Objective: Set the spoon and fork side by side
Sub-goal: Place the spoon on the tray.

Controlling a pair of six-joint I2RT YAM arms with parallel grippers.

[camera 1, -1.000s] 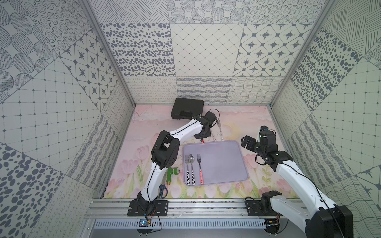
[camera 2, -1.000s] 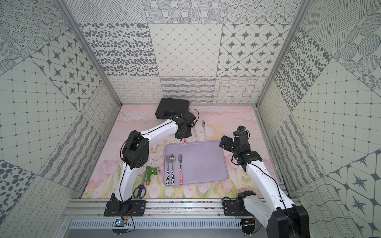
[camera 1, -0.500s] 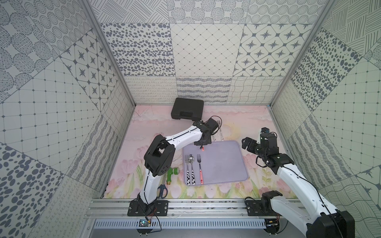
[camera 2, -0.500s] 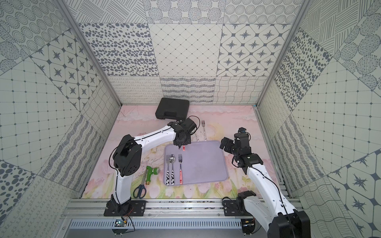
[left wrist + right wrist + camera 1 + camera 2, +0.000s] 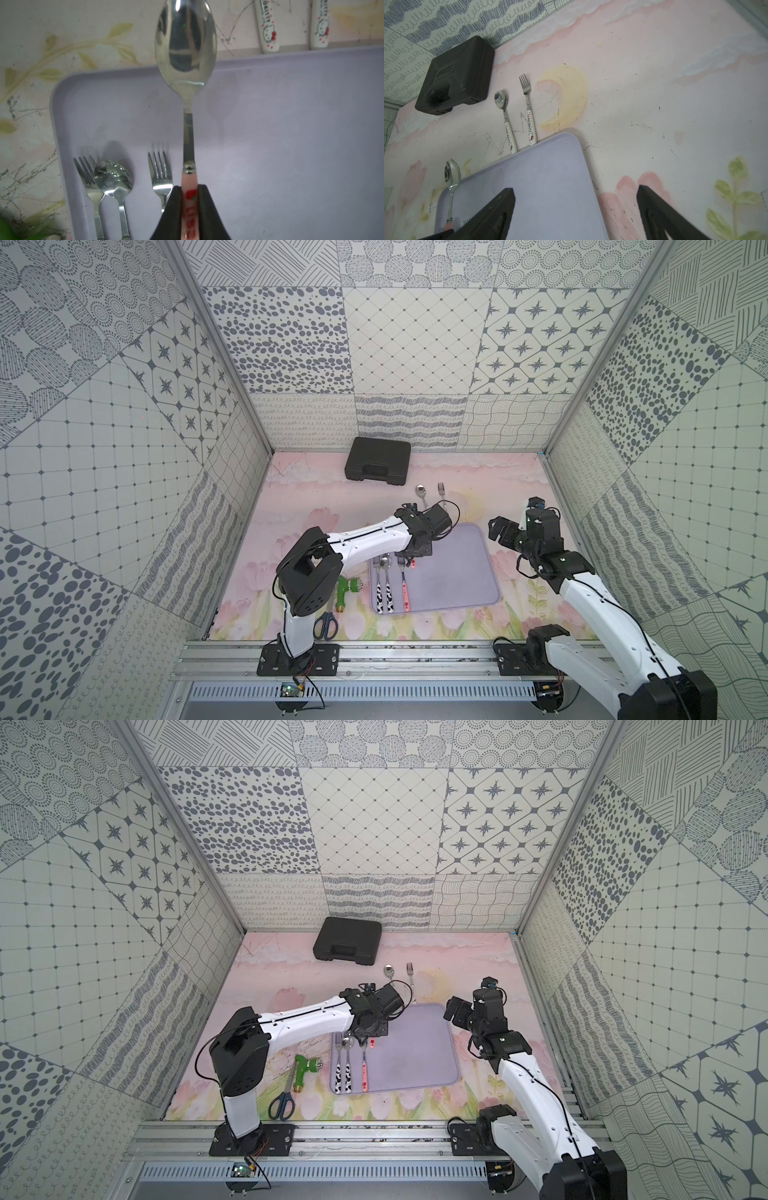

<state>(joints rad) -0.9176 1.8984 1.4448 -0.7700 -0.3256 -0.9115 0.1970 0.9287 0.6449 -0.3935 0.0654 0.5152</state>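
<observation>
Three spoons [image 5: 421, 490] [image 5: 385, 562] [image 5: 186, 52] and three forks [image 5: 441, 489] [image 5: 376, 565] [image 5: 402, 572] are present, plus one lavender tray [image 5: 457, 572], one black case [image 5: 378, 466], one green hose nozzle [image 5: 345, 591] and one pair of scissors [image 5: 325, 624].

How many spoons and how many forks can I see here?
Spoons: 3 (pink spoon, cow-print spoon, white spoon)
Forks: 3 (pink fork, cow-print fork, white fork)
Total: 6
</observation>
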